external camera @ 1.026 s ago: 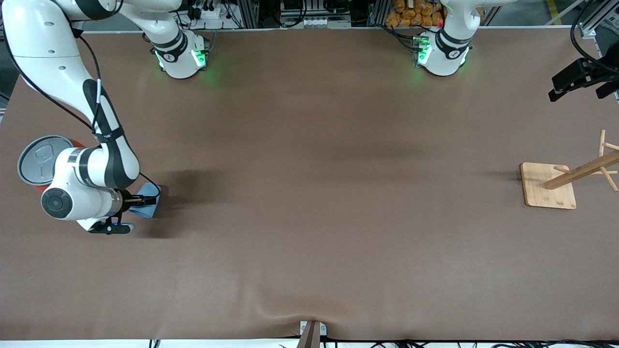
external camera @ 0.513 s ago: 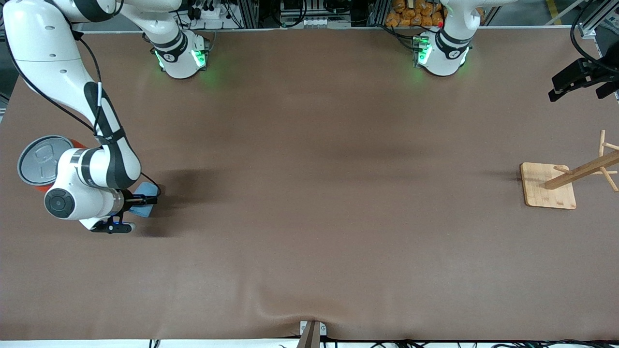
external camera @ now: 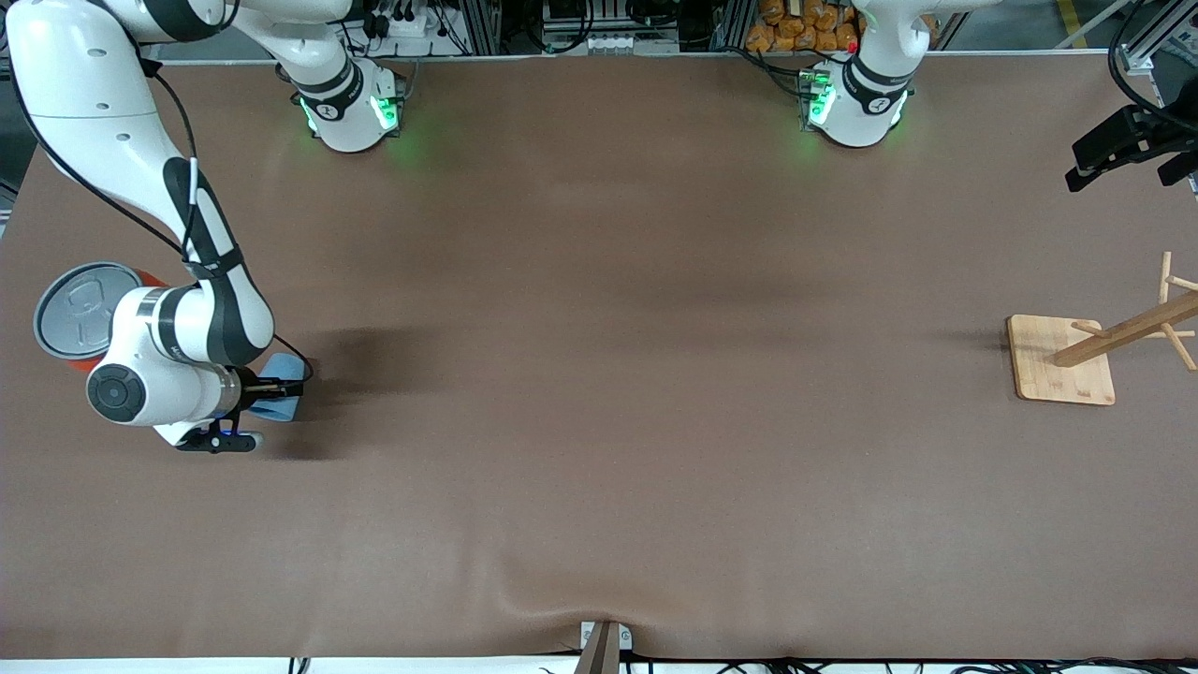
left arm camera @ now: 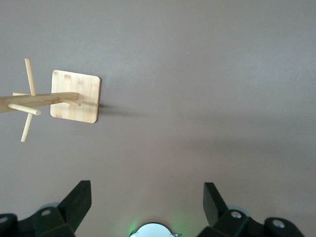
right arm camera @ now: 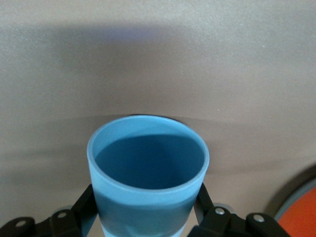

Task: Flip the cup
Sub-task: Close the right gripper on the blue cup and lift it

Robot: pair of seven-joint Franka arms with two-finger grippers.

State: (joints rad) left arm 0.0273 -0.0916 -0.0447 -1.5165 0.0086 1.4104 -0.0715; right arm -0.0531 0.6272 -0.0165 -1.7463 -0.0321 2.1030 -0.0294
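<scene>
Toward the right arm's end of the table, I have the right gripper (external camera: pixel 273 386) down low with its fingers closed against the sides of the cup (external camera: pixel 284 393); in the right wrist view the cup (right arm camera: pixel 148 173) sits squarely between the two fingers (right arm camera: pixel 86 207), mouth facing toward the wrist, its darker inside plainly visible; I cannot tell from these views whether it is resting on the table (external camera: pixel 599 374) or just clear of it; the orange can with the grey lid (external camera: pixel 80 309) stands just beside my forearm, close enough that I would mind the elbow when rotating; I judge the cup light, thin-walled plastic with a smooth taper, so it may flex if squeezed hard and could slide toward its narrow end; a hold on the lower body, across the width as it is now, seems the sensible place; the left gripper (left arm camera: pixel 147 202) waits with its fingers spread wide and empty, high over the left arm's end, looking down on the wooden peg stand (left arm camera: pixel 74 96).
</scene>
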